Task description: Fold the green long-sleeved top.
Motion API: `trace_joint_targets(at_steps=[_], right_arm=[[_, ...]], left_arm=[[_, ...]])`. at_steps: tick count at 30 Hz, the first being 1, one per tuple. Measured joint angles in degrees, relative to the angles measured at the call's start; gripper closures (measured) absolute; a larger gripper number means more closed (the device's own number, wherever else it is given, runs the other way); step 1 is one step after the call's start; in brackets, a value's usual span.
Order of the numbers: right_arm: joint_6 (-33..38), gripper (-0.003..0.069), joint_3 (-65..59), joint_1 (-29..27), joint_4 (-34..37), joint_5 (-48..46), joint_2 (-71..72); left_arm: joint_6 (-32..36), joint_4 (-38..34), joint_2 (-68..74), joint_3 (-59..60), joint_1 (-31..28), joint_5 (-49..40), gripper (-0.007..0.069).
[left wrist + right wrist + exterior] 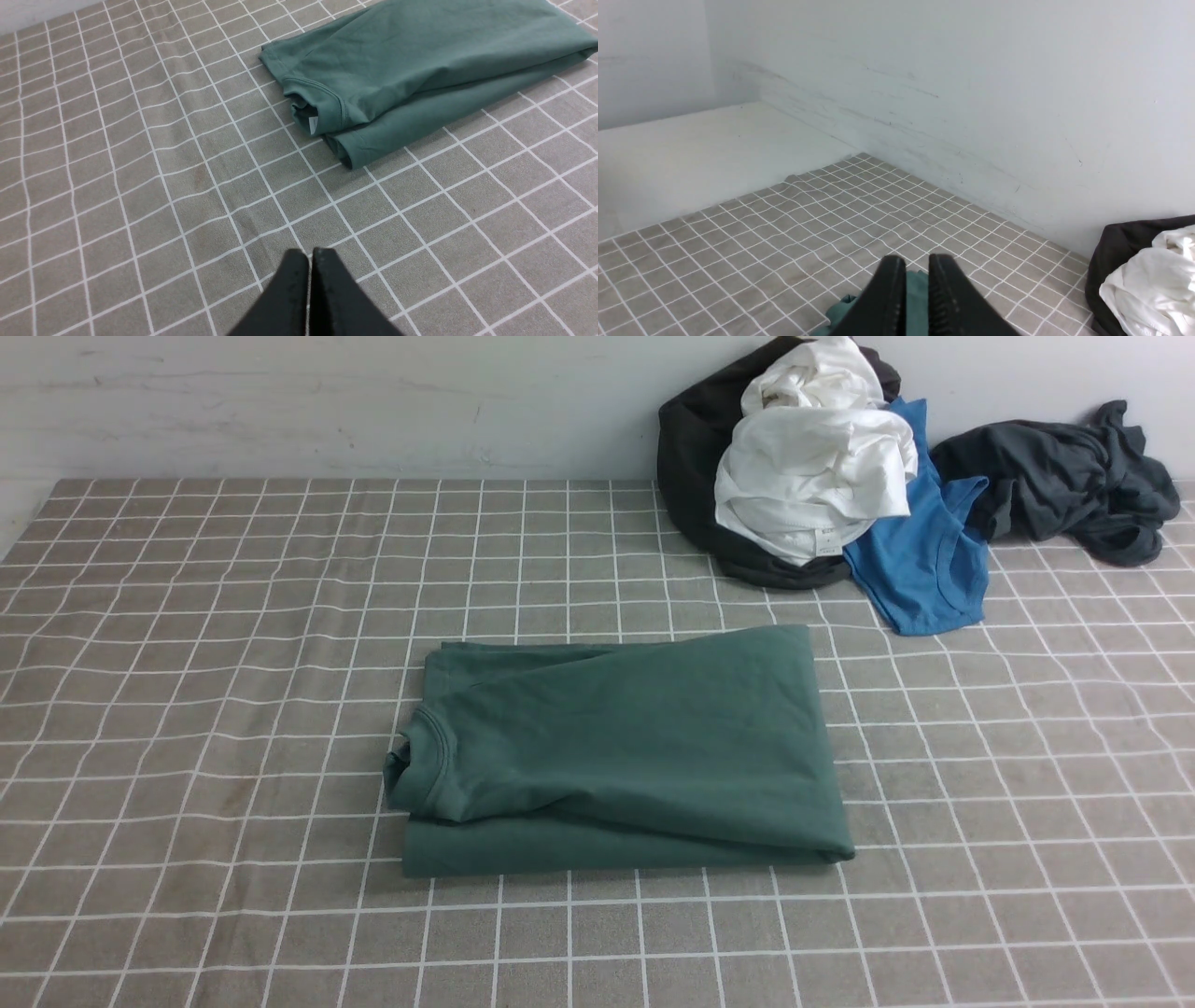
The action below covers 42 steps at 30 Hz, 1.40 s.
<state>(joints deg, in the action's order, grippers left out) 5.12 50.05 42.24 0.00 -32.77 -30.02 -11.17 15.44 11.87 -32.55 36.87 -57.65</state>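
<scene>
The green long-sleeved top lies folded into a flat rectangle in the middle of the checked tablecloth, its ribbed neck at the left end. In the left wrist view the top shows its white neck label. My left gripper hangs shut and empty over bare cloth, apart from the top. My right gripper has its fingers a narrow gap apart with nothing in them. A bit of the top shows through the gap, lying below. Neither gripper appears in the front view.
A pile of clothes sits at the back right against the wall: a black garment, white garments, a bright blue top and a dark charcoal-grey garment. A white wall borders the table at the back and left.
</scene>
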Motion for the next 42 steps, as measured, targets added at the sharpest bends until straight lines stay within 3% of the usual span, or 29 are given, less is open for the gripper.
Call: trace_joint_targets(at_steps=[15, 18, 21, 25, 28, 32, 38, 42], right_arm=[[-0.07, 0.0588, -4.11, 0.00, -2.46, -2.36, 0.33], [-0.12, 0.0631, -4.17, 0.00, -2.85, -2.36, 0.33], [-0.20, 0.0663, -6.19, 0.00, -2.85, 0.27, 0.33], [-0.24, 0.0672, -16.62, -1.95, -0.75, 13.70, 2.54], [-0.24, 0.0672, -22.95, -5.83, 3.40, 21.64, 5.31], [-0.24, 0.0673, -37.83, -18.11, 10.80, 31.12, 13.17], [-1.71, 0.0673, -47.27, -30.07, 6.52, 31.32, 23.31], [-7.05, 0.0673, -51.45, -40.52, 2.13, 27.92, 30.02]], left_arm=[[0.00, 0.00, 0.00, 0.00, 0.00, -0.31, 0.0631], [0.00, 0.00, 0.00, 0.00, 0.00, -0.36, 0.0631], [0.00, 0.00, 0.00, 0.00, 0.00, -0.36, 0.0631], [0.00, 0.00, 0.00, 0.00, 0.00, -0.42, 0.0631], [0.00, 0.00, 0.00, 0.00, 0.00, -0.42, 0.0631], [0.00, 0.00, 0.00, 0.00, 0.00, -0.42, 0.0631], [0.00, 0.00, 0.00, 0.00, 0.00, -0.42, 0.0631], [0.00, 0.00, 0.00, 0.00, 0.00, -0.42, 0.0631]])
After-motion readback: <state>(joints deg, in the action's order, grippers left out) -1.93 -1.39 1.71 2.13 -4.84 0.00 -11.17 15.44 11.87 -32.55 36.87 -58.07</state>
